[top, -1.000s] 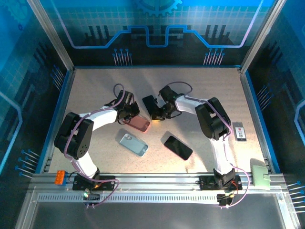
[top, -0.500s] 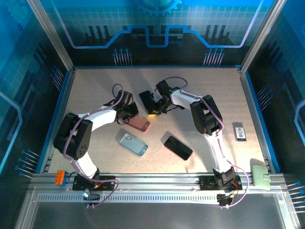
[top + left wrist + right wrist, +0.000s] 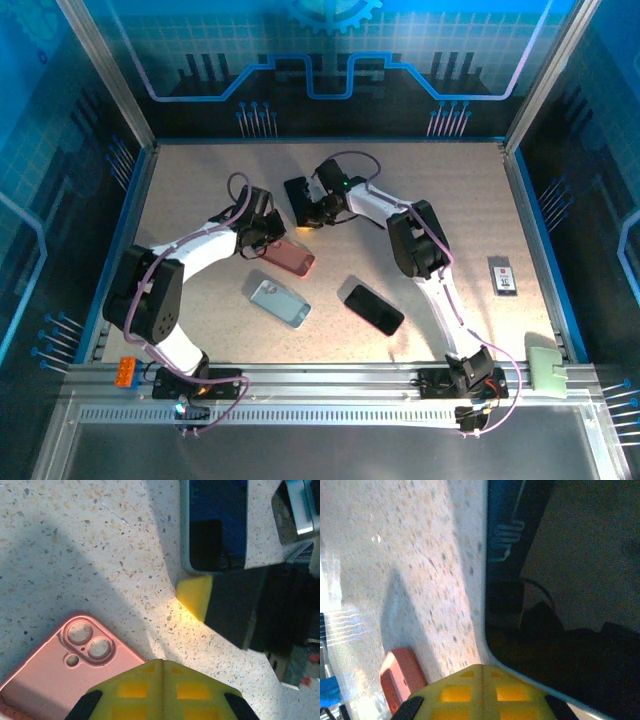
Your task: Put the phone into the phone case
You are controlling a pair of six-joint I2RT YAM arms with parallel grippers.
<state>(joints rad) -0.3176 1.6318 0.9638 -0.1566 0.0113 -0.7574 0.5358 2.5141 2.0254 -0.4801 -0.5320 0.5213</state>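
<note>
The dark phone [image 3: 297, 198] lies flat toward the back of the table, and the right gripper [image 3: 482, 672], pinched shut and empty, has its yellow tip at the phone's corner. The left gripper [image 3: 162, 667], also closed on nothing, sits at the edge of the pink phone case [image 3: 70, 667] close by. The speckled beige tabletop [image 3: 200, 180] also carries a pale blue case [image 3: 279, 302] and a second black phone [image 3: 374, 309], with blue patterned walls [image 3: 200, 50] around it.

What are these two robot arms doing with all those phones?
Two robot arms are meant to fit a phone into a case. Both have their fingers shut, holding nothing. The right arm's fingers are at the corner of a dark phone; the left arm's fingers sit by a pink phone-shaped piece. A pale blue piece and a black phone lie apart, nearer the arms.
</note>
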